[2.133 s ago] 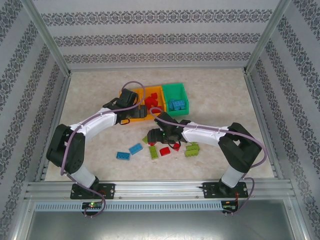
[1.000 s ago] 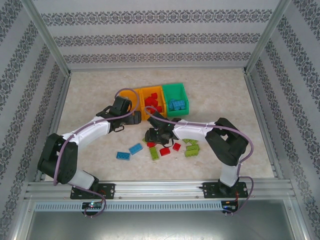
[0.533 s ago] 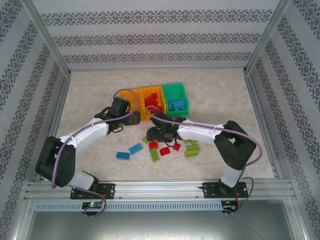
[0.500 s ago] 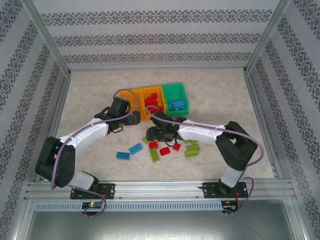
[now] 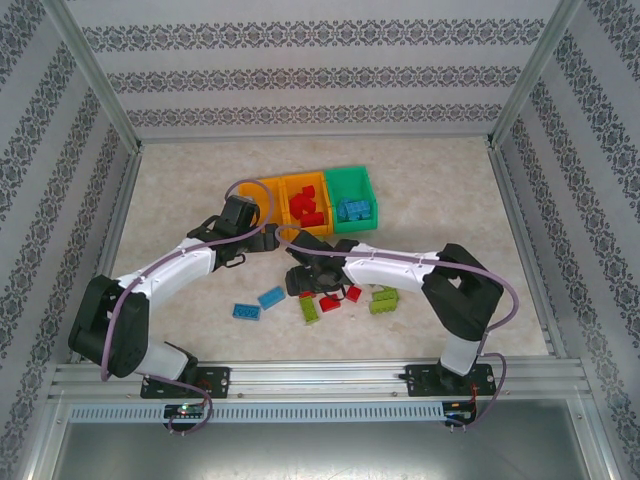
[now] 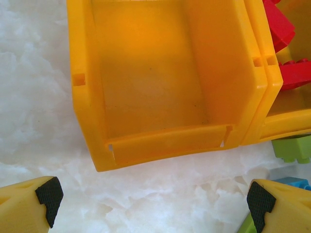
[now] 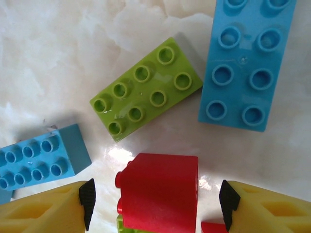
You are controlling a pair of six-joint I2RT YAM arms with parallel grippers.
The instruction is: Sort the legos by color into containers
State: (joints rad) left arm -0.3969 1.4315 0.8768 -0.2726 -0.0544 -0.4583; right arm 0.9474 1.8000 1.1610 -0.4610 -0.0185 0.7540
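My right gripper [image 7: 156, 199] has swung left over the loose bricks [image 5: 383, 299] and spread. Its pads [image 7: 86, 199] straddle a red brick [image 7: 158, 182] without touching; the brick is on its side on the table [image 7: 58, 48], studs facing one pad. The bin [image 5: 304, 178] of red bricks lies beyond. Left gripper [image 6: 150, 196], wide open, faces the empty bin [image 6: 165, 143].

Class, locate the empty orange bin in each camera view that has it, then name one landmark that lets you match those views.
Top external: the empty orange bin is leftmost in the row of bins, just above centre.
Left wrist: it sits in the upper middle, open top toward the camera.
Shared landmark: the red bricks in the middle orange bin, immediately to its right in both.
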